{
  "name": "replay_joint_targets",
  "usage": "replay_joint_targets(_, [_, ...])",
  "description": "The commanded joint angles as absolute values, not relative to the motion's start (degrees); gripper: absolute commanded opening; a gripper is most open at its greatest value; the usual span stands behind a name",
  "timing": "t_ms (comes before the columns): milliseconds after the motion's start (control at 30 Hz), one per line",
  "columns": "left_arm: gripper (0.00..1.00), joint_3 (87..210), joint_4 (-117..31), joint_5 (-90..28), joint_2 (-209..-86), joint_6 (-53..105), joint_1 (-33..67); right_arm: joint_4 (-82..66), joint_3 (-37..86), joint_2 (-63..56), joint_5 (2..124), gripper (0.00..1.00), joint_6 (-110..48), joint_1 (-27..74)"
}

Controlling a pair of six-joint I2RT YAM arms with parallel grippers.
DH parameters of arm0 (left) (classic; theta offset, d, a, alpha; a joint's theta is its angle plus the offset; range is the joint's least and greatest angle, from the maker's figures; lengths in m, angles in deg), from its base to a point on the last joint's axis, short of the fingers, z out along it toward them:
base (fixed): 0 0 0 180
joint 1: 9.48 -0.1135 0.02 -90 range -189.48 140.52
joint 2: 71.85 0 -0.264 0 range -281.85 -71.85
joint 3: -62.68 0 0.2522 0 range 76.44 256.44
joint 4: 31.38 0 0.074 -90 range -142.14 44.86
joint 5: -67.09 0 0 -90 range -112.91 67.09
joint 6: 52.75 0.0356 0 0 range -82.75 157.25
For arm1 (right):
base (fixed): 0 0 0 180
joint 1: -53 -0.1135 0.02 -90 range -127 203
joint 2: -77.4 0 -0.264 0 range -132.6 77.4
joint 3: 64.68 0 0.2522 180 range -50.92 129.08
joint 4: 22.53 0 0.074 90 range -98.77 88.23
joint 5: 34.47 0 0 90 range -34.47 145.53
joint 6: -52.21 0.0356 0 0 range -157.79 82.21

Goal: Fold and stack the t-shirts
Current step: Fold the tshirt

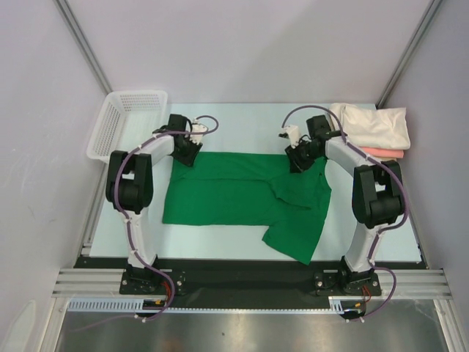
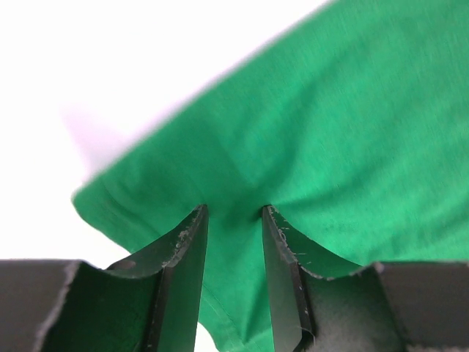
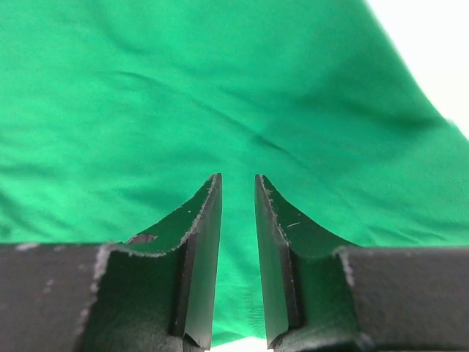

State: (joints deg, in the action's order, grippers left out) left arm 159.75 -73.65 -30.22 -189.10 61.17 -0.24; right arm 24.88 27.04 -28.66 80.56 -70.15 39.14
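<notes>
You have three t-shirts on the table (image 1: pixel 242 121): one green t-shirt (image 1: pixel 234 194), one cream t-shirt (image 1: pixel 374 125) and one salmon-pink t-shirt (image 1: pixel 385 152). There is also one white mesh basket (image 1: pixel 99 143) and two arms, each with one pincer. In the overhead view the green t-shirt lies spread across the middle of the frame, and a flap of it juts toward the lower right. The cream t-shirt sits folded on top of the pink one in the upper right, apart from the green cloth. The basket stands in the upper left. Your left gripper (image 1: pixel 185 156) is down at the upper left corner of the green t-shirt. In its wrist view (image 2: pixel 234 209) the jaws stand apart, green cloth (image 2: pixel 330 132) shows through the gap, and creases run toward the tips, with the cloth's edge at the left of the frame. Your right gripper (image 1: pixel 299 163) sits at the shirt's upper right edge. Its wrist view (image 3: pixel 238 177) shows the jaws parted by a narrow gap over the green cloth (image 3: pixel 183 95), which fills nearly the whole frame.
</notes>
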Motion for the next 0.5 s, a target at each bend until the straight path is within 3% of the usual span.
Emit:
replay_joint_targets(0, [0.41, 165.11, -74.22, -29.15, -191.11, 62.82, -0.69, 23.14, 30.55, -32.36, 79.08, 0.29, -68.9, 42.71])
replay_joint_targets(467, [0.4, 170.66, -78.44, -28.18, -196.66, 63.8, -1.31, 22.08, 39.26, -44.23, 71.79, 0.3, -70.57, 51.51])
